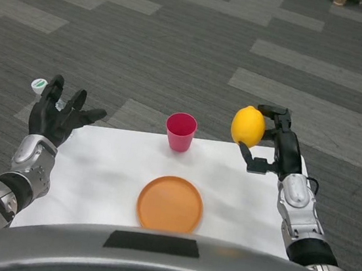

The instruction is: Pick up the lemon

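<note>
Orange plate [170,204] nearest, pink cup [181,131] beyond — both left of right hand [274,142]. Right hand grips lemon [248,126], lifted off table [104,172]; pick looks done — next, hold steady. Left hand [59,115] spread, empty.

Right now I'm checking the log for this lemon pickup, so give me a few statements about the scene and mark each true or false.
1. The right hand holds the lemon up off the white table. True.
2. The lemon lies on the orange plate. False: the plate has nothing on it; the lemon is in the right hand.
3. The pink cup stands upright on the table, beyond the plate. True.
4. The left hand grips the cup. False: it is open with fingers spread at the table's far left corner, apart from the cup.
5. The cup is stacked on the plate. False: they sit apart on the table.
</note>
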Robot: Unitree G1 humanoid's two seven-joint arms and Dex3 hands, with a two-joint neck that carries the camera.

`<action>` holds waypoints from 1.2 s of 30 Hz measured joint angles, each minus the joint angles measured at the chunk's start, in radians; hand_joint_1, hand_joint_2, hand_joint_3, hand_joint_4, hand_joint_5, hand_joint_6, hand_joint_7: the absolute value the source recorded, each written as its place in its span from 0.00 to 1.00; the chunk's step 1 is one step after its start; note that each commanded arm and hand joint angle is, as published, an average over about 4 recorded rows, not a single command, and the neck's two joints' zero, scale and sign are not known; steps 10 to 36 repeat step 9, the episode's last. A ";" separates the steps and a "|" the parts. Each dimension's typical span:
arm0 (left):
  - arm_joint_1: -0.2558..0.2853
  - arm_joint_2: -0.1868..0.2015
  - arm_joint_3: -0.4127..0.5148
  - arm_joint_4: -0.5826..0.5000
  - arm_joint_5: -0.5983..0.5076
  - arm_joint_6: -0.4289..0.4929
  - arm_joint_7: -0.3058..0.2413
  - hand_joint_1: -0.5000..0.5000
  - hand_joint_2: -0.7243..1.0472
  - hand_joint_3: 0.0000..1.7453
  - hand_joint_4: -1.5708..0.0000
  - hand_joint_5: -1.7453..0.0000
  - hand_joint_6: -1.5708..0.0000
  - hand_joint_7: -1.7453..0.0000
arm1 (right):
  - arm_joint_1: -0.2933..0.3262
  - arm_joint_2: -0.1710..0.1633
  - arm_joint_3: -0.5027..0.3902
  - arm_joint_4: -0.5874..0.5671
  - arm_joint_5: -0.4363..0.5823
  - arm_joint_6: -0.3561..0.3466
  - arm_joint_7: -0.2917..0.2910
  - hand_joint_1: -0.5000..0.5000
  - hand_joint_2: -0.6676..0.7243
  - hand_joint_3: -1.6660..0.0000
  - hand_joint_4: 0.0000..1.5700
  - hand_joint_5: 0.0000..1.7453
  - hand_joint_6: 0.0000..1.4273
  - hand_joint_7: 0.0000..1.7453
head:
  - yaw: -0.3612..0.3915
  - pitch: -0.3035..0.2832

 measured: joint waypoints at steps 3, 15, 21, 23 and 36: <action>0.000 0.000 0.003 -0.002 0.000 0.000 0.000 1.00 1.00 0.05 0.98 1.00 1.00 1.00 | 0.000 0.000 0.000 -0.002 0.000 0.000 0.000 0.08 0.09 0.14 0.00 1.00 0.12 0.88 | -0.004 0.011; 0.000 0.001 0.004 -0.006 0.000 0.000 0.000 1.00 1.00 0.05 0.98 1.00 1.00 1.00 | 0.000 0.000 0.000 -0.003 0.001 0.000 0.000 0.08 0.09 0.16 0.00 1.00 0.12 0.88 | -0.016 0.048; 0.000 0.001 0.004 -0.006 0.000 0.000 0.000 1.00 1.00 0.05 0.98 1.00 1.00 1.00 | 0.000 0.000 0.000 -0.003 0.001 0.000 0.000 0.08 0.09 0.16 0.00 1.00 0.12 0.88 | -0.016 0.048; 0.000 0.001 0.004 -0.006 0.000 0.000 0.000 1.00 1.00 0.05 0.98 1.00 1.00 1.00 | 0.000 0.000 0.000 -0.003 0.001 0.000 0.000 0.08 0.09 0.16 0.00 1.00 0.12 0.88 | -0.016 0.048; 0.000 0.001 0.004 -0.006 0.000 0.000 0.000 1.00 1.00 0.05 0.98 1.00 1.00 1.00 | 0.000 0.000 0.000 -0.003 0.001 0.000 0.000 0.08 0.09 0.16 0.00 1.00 0.12 0.88 | -0.016 0.048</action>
